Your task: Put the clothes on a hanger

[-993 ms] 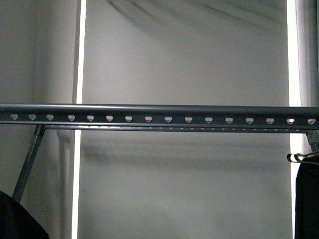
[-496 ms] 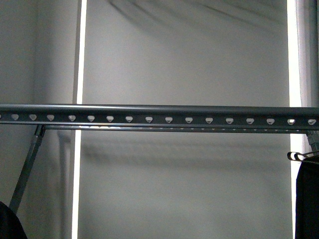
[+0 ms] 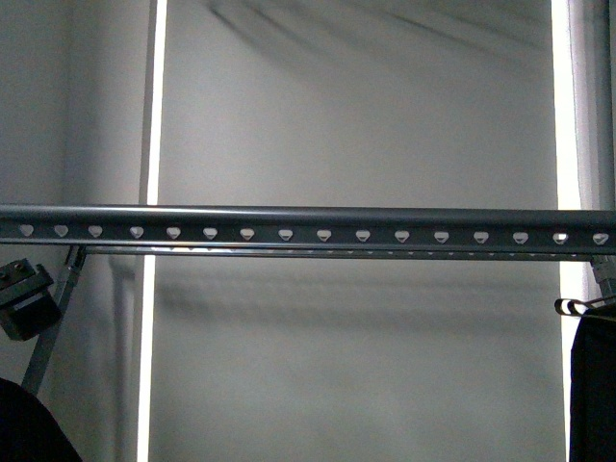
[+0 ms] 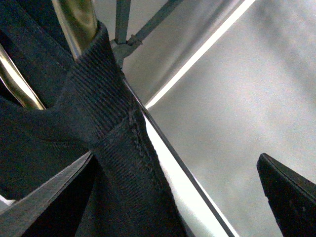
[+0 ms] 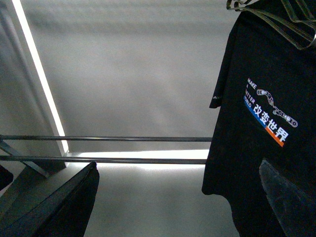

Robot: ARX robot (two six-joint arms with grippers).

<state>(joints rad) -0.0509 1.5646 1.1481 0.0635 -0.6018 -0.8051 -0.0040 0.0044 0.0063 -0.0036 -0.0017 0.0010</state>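
The hanger rail (image 3: pixel 308 229), grey with a row of heart-shaped holes, spans the front view. In the left wrist view the black T-shirt's ribbed collar (image 4: pixel 106 123) wraps a brassy wire coat hanger (image 4: pixel 79 19). My left gripper (image 4: pixel 173 202) is open. The collar lies between its jaws, close against one finger (image 4: pixel 44 197). Black cloth (image 3: pixel 24 428) shows at the front view's lower left. My right gripper (image 5: pixel 173 207) is open and empty, with a second black printed T-shirt (image 5: pixel 261 108) by one finger (image 5: pixel 289 197).
A grey block of my left arm (image 3: pixel 24 298) sits just below the rail's left end, by a slanted rack strut (image 3: pixel 53 322). The printed shirt hangs at the far right (image 3: pixel 592 385) on a wire hook (image 3: pixel 577 306). Thin rack bars (image 5: pixel 123 138) cross behind.
The grey block of my left arm has come into view at the left edge below the rail. The black cloth at the lower left dipped, then rose again.
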